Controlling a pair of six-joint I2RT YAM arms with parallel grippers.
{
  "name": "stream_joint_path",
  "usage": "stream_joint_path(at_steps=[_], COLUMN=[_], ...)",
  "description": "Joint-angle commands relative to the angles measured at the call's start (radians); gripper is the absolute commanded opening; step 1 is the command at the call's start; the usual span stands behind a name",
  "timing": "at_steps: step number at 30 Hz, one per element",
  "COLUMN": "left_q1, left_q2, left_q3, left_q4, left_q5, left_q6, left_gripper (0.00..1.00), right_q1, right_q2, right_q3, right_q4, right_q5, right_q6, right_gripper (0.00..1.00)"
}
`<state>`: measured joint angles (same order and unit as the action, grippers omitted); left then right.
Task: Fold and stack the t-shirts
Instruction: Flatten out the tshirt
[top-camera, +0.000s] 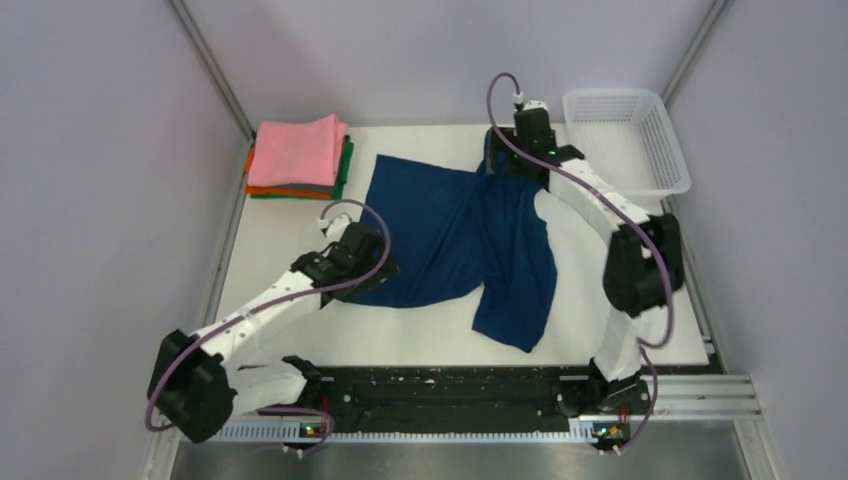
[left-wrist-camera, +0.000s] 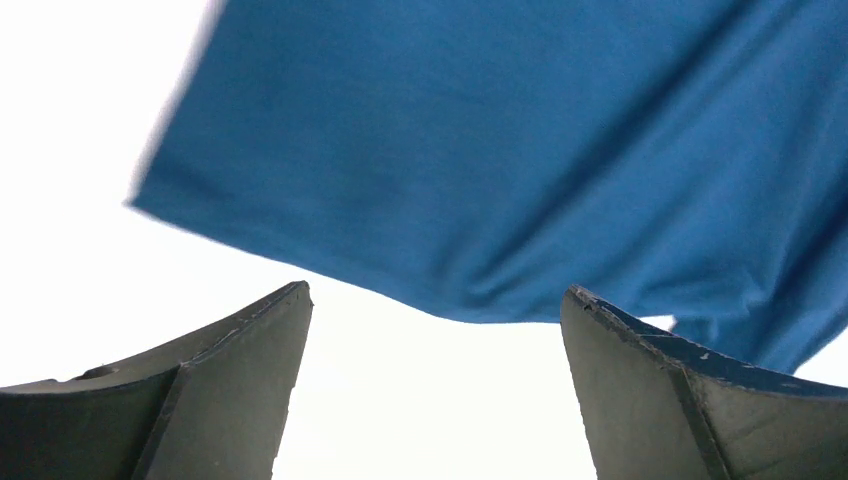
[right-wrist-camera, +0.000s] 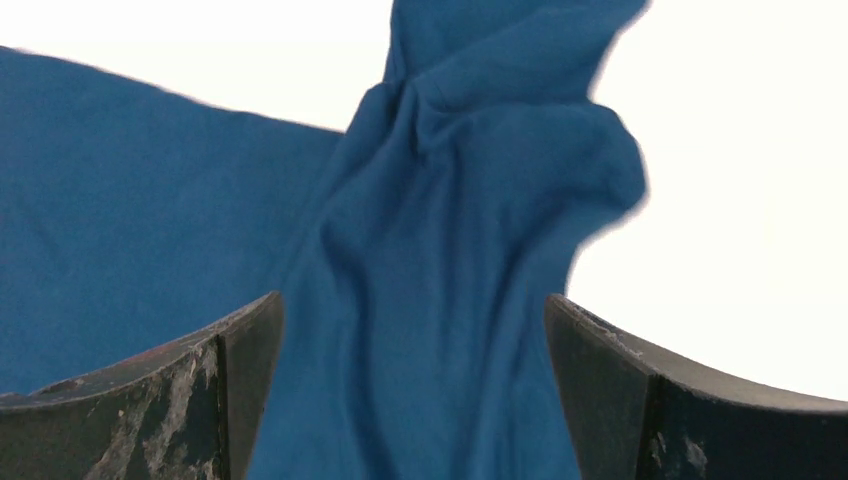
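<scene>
Navy t-shirt (top-camera: 460, 235) lies crumpled mid-tabletop (top-camera: 300, 330). Its body seems to run 9-to-3 o'clock, with one sleeve trailing toward 5. Left end effector (left-wrist-camera: 435, 300) is released, fingers spread, with the shirt's near-left edge just ahead at its 12 o'clock, not touching. Right end effector (right-wrist-camera: 412, 305) is also released and hovers above bunched cloth at the shirt's far-right corner, higher than the left arm. Folded stack (top-camera: 298, 155) sits at 10 o'clock, well apart.

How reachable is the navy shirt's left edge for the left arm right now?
Probably yes. The left gripper is open and empty, and the navy shirt edge lies just ahead of its fingertips on the bare table. Nothing sits between them.
</scene>
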<state>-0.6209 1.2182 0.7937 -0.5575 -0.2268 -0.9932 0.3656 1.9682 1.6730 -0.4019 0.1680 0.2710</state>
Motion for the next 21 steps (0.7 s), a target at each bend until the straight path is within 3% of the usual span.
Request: stream_joint_path(at_steps=[1,6,10,21], left_q1=[0.106,0.319,0.336,0.351], left_q2=[-0.172,-0.292,-0.266,0.027], left_q3=[-0.099,-0.220,-0.231,-0.245], left_q4=[-0.216,-0.112,-0.055,0.057], left_q5=[-0.213,-0.110,-0.070,0.018], left_q6=[-0.081,-0.011,-0.005,-0.016], left_gripper=[0.99,0.89,0.82,0.51], right_q1=[0.021,0.043,0.055,0.057], right_q2=[-0.414,-0.809,-0.998,-1.100], right_q3=[-0.347,-0.769,-0.970,-0.999], right_q4=[0.104,0.117,0.108,-0.069], right_q5=[0.104,0.125,0.091,0.164], right_q6=[0.060,0.192,0.270,0.313], right_gripper=[0.99,0.99,0.99,0.99])
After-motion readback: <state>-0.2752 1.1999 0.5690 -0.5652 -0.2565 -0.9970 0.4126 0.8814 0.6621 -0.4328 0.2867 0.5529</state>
